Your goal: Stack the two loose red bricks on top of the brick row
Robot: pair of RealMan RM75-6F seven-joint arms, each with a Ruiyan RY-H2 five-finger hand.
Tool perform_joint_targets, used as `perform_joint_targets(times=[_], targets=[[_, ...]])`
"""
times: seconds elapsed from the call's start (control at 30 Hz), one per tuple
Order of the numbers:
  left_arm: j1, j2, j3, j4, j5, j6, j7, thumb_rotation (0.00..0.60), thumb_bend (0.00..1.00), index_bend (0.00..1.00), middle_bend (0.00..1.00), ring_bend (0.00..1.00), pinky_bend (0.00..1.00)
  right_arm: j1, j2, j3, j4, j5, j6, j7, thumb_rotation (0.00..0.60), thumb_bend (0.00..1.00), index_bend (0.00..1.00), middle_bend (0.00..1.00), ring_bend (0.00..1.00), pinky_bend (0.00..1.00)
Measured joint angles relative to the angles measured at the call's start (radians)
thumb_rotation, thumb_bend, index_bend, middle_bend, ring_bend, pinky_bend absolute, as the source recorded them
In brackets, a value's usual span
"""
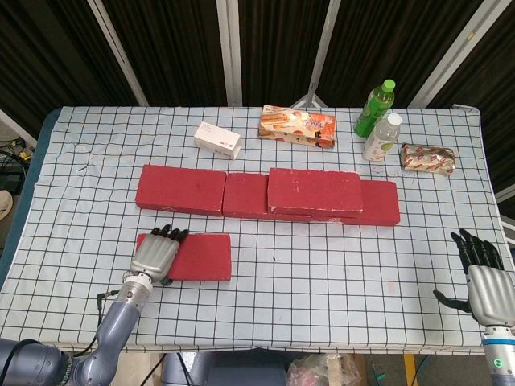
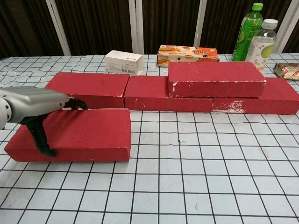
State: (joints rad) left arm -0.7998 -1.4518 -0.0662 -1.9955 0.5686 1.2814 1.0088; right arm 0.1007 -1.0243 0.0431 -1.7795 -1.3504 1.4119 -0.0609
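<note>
Left hand [image 1: 154,256]: you clasp the loose red brick [image 1: 193,256], fingers over its top, thumb on its near face.
Loose red brick: near the table's [image 1: 338,297] front-left corner, level.
Brick row [image 1: 265,195]: mid-table; one stacked brick [image 1: 314,190] on top.
Right hand [image 1: 483,277]: fingers apart, empty, front-right corner.

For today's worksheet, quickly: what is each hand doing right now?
Left hand: grips the loose red brick.
Right hand: open, holding nothing.

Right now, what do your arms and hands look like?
Both hands, left hand and right hand, have shiny silver backs and black fingers. My left arm is smooth grey-blue, with a thin black cable by the wrist.
</note>
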Motion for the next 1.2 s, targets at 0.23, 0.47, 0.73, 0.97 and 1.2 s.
perform_joint_targets(times=[0.23,0.47,0.73,0.97,1.2], targets=[[-0.048,0.032,-0.038,-0.020,-0.086,-0.004,0.051,0.600,0.00,0.16,0.22,0.12,0.20,0.002,-0.001,0.003,-0.015,-0.004,-0.007,-0.013,0.600,0.15,0.05,0.00,0.00,0.00],[-0.147,0.099,-0.124,-0.032,-0.308,-0.047,0.117,0.600,0.00,0.18,0.22,0.12,0.18,0.008,-0.006,0.014,-0.043,0.019,-0.017,-0.045,0.600,0.15,0.05,0.00,0.00,0.00],[-0.306,0.178,-0.266,0.023,-0.510,-0.103,0.163,0.600,0.00,0.19,0.22,0.12,0.16,0.017,-0.021,0.039,-0.064,0.064,-0.020,-0.083,0.600,0.15,0.05,0.00,0.00,0.00],[-0.362,0.183,-0.293,0.145,-0.525,-0.172,0.146,0.600,0.00,0.21,0.22,0.11,0.14,0.026,-0.048,0.055,-0.048,0.119,-0.040,-0.101,0.600,0.15,0.05,0.00,0.00,0.00],[-0.386,0.141,-0.265,0.305,-0.442,-0.276,0.091,0.600,0.00,0.21,0.21,0.11,0.14,0.024,-0.062,0.072,-0.038,0.150,-0.024,-0.123,0.600,0.15,0.05,0.00,0.00,0.00]])
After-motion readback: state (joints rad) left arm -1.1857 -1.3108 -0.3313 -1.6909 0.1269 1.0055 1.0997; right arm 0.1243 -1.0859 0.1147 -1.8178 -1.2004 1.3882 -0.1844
